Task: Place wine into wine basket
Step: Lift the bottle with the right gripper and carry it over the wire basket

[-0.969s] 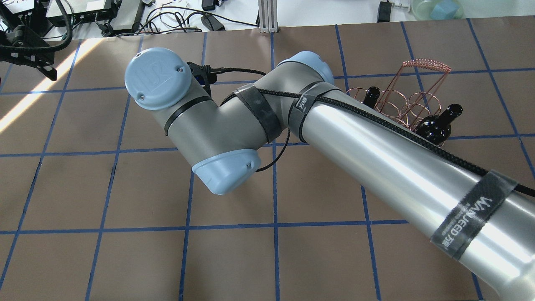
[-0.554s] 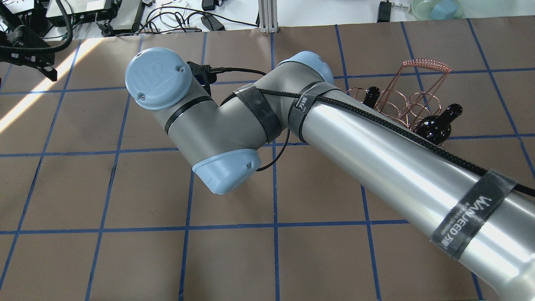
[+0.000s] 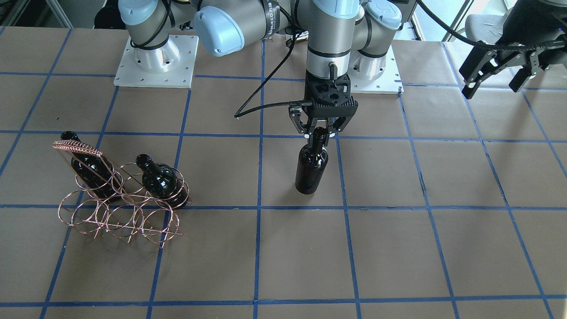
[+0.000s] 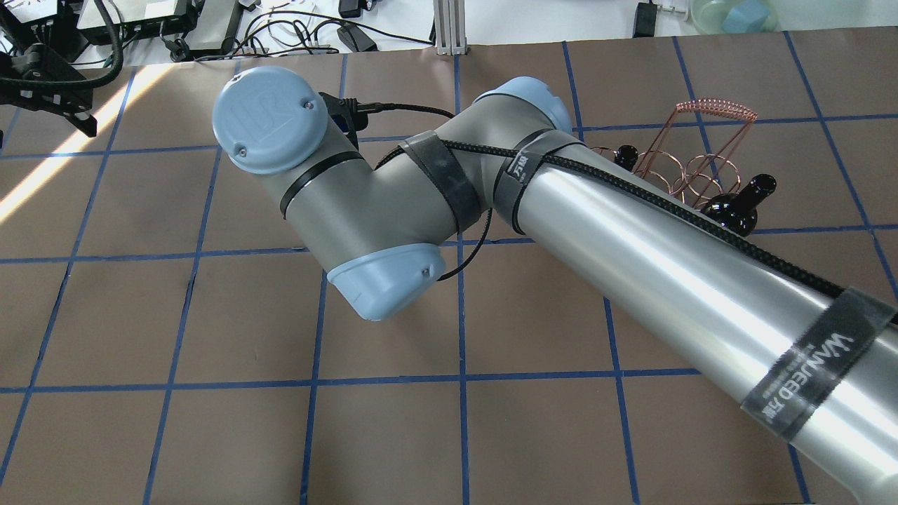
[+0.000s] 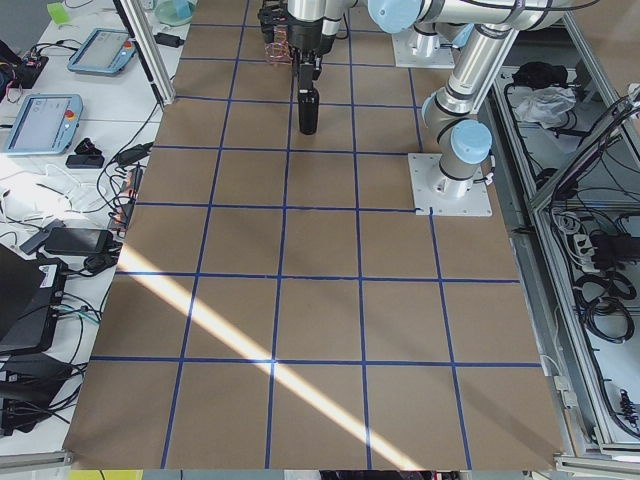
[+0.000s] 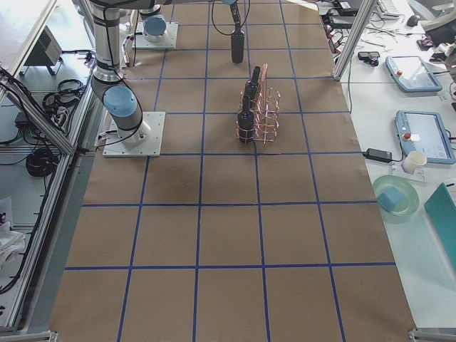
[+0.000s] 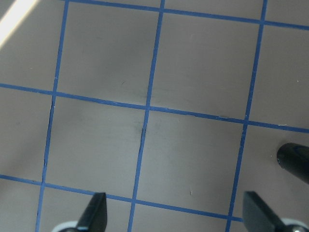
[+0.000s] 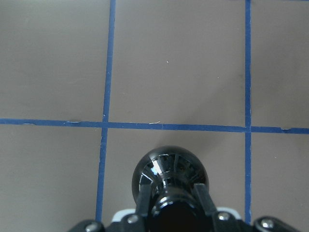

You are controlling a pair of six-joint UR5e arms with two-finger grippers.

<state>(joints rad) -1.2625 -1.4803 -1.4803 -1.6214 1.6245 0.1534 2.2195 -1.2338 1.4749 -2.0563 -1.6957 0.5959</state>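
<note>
My right gripper [image 3: 320, 133] is shut on the neck of a near-black wine bottle [image 3: 311, 166] that stands upright at mid-table; the right wrist view shows its fingers [image 8: 145, 195] clamped on the neck [image 8: 169, 203]. I cannot tell whether its base touches the table. The copper wire wine basket [image 3: 119, 208] stands well to the side and holds two more bottles [image 3: 91, 170] [image 3: 161, 179]. It also shows in the overhead view [image 4: 701, 140], partly hidden by my right arm. My left gripper [image 3: 496, 82] is open and empty, far off at the table's other side.
The brown table mat [image 3: 398, 248] carries a blue tape grid. Both arm bases [image 3: 155, 62] stand at the robot's edge. Cables and electronics [image 4: 210, 28] lie beyond the far edge. A dark rounded object [image 7: 295, 162] shows at the left wrist view's right edge.
My right arm has shifted a little in the overhead view, looks slightly larger, and covers more of the basket and its bottles. The left gripper has not moved.
</note>
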